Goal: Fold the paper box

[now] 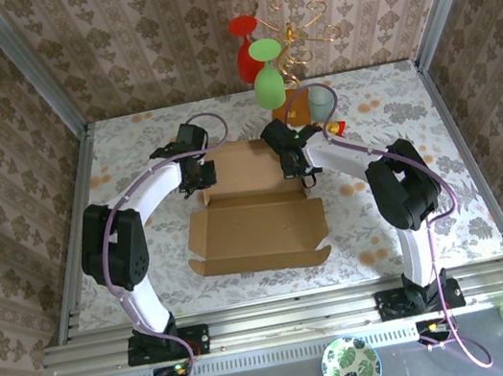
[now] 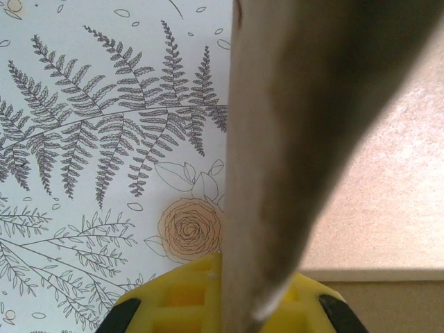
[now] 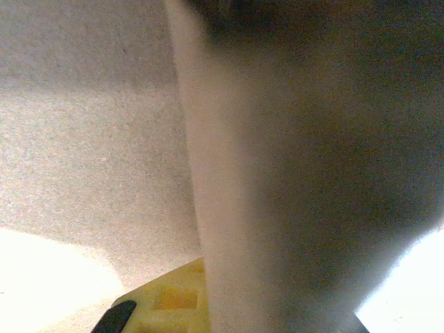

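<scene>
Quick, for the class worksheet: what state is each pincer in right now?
Left pincer: closed on the paper box, at its far left edge.
Right pincer: closed on the paper box, at its far right edge.

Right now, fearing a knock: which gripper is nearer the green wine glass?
Right. The right gripper is at the paper box's right flap, close to the green wine glass; left gripper farther, at the left flap.

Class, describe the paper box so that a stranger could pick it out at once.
Start at the floral-patterned table; at its middle lies the paper box. It is the biggest thing there: plain brown cardboard, opened out with creased panels and flaps, unlike the small orange-brown wooden base behind it.
</scene>
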### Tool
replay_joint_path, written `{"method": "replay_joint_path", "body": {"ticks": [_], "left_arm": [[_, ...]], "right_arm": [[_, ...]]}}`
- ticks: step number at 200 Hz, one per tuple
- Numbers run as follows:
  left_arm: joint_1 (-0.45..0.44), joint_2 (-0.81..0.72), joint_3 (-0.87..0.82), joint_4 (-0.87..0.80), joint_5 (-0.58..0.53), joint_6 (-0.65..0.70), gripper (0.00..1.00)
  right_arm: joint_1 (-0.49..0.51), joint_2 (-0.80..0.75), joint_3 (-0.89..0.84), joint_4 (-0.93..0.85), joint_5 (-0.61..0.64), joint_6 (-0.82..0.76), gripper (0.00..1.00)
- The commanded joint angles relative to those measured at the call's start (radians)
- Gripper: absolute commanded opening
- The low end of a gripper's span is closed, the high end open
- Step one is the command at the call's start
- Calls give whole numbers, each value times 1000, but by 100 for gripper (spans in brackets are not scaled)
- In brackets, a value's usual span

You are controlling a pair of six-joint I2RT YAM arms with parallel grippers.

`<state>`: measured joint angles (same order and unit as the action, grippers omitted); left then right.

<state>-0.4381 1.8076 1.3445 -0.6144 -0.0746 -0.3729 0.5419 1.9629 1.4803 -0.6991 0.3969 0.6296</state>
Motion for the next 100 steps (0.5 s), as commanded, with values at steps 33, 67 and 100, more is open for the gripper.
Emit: {"method": "replay_joint_path", "body": {"ticks": [33, 67, 100], "left_arm": [[3, 16, 35, -28, -17, 1, 0], [4, 13, 32, -28, -14, -4, 0], [3, 0, 39, -44, -1, -20, 24]], "right_arm": [[10, 49, 59, -158, 124, 31, 0], [11, 34, 44, -145, 98, 44, 0], [10, 13, 32, -132, 66, 68, 0]]}}
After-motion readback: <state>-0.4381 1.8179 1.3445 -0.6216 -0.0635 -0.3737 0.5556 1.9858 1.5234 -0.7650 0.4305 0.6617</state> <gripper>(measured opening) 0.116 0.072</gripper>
